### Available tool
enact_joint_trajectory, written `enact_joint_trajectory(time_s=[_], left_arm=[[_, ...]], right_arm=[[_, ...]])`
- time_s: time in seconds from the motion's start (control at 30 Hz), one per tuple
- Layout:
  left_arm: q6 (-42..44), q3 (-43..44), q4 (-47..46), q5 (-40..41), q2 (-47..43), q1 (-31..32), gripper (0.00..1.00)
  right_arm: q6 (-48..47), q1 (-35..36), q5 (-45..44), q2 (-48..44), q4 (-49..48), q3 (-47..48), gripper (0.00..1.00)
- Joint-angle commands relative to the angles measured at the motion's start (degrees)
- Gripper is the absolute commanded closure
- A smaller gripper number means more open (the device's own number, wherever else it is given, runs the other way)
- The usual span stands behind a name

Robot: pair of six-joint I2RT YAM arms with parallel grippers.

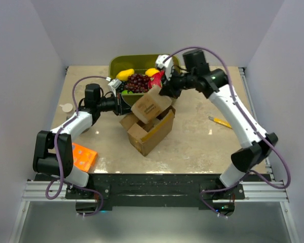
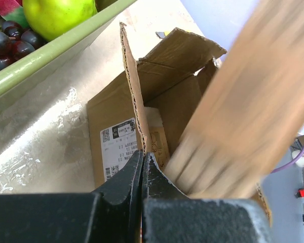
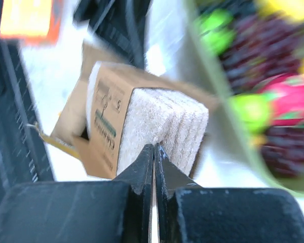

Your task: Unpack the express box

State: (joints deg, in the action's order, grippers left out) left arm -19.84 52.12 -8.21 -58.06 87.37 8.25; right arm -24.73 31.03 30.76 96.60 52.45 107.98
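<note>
step: contents were coming out | express box [image 1: 149,132] sat open mid-surface, just short of green bin [image 1: 115,65] at far edge | left fingers [image 2: 130,178] pinched its flap | right fingers [image 3: 140,174] pinched pad pack [image 1: 151,105], held above box | next: likely needed pack carried clear, set on bare surface

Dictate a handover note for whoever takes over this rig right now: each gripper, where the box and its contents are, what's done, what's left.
Left gripper: fingers shut on an upright flap of the express box, steadying it.
Right gripper: fingers shut on the pad pack, held at the box's opening; cannot tell if it is fully clear.
Done: box is open, mid-table, and the pack is coming out.
Left: set the pack on the table, then check the box; something white shows inside.
</note>
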Motion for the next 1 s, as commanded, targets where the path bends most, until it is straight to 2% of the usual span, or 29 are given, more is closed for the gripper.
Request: enact_joint_trajectory(time_s=[0.0, 0.07, 0.2, 0.27, 0.3, 0.37, 0.5, 0.67, 0.7, 0.77, 0.83, 0.93, 0.97], left_arm=[[3.49, 1.94, 1.96, 0.32, -0.89, -0.17, 1.00], [3.93, 1.93, 2.40, 0.41, -0.89, -0.17, 1.00], [4.28, 2.02, 2.93, 0.23, -0.71, -0.17, 1.00], [4.28, 2.20, 3.02, -0.03, -0.54, -0.17, 1.00], [4.28, 2.20, 2.93, -0.12, -0.54, -0.25, 1.00], [4.19, 2.20, 2.93, -0.38, -0.45, -0.17, 1.00], [4.19, 2.29, 2.76, -1.00, -0.36, -0.17, 1.00], [4.63, 2.99, 3.02, -2.31, -0.27, -0.17, 1.00], [4.54, 3.16, 2.67, -2.93, -0.27, -0.17, 1.00], [4.11, 3.34, 2.06, -4.86, -0.54, -0.17, 1.00], [2.79, 3.25, 0.30, -7.05, -0.89, -0.08, 1.00], [0.59, 2.73, -2.95, -9.43, -1.41, 0.18, 1.00], [-0.11, 2.46, -3.82, -9.70, -1.50, 0.27, 1.00]], right_arm=[[5.12, -7.17, -5.88, -5.44, -5.51, 2.23, 1.00], [7.23, -11.32, -6.50, -6.94, -6.04, 1.53, 1.00], [13.47, -27.02, -6.07, -10.02, -9.37, -2.67, 1.00], [17.77, -30.92, -6.24, -10.55, -10.95, -4.70, 1.00], [19.35, -35.72, -7.20, -10.81, -12.70, -6.89, 1.00], [23.49, -38.22, -12.91, -10.99, -14.82, -9.36, 1.00], [24.29, -39.90, -15.02, -8.54, -20.09, -15.59, 1.00], [25.70, -39.90, -12.48, -0.64, -22.56, -16.49, 1.00], [25.00, -39.90, -12.40, 0.25, -22.65, -15.27, 0.94], [25.00, -39.90, -12.74, 2.36, -21.86, -12.99, 0.72], [23.25, -39.90, -14.50, 2.98, -20.63, -9.03, 0.59], [22.45, -38.94, -12.14, 2.02, -20.19, -4.63, 0.50], [22.01, -36.06, -11.52, 1.32, -20.28, -4.02, 0.50]])
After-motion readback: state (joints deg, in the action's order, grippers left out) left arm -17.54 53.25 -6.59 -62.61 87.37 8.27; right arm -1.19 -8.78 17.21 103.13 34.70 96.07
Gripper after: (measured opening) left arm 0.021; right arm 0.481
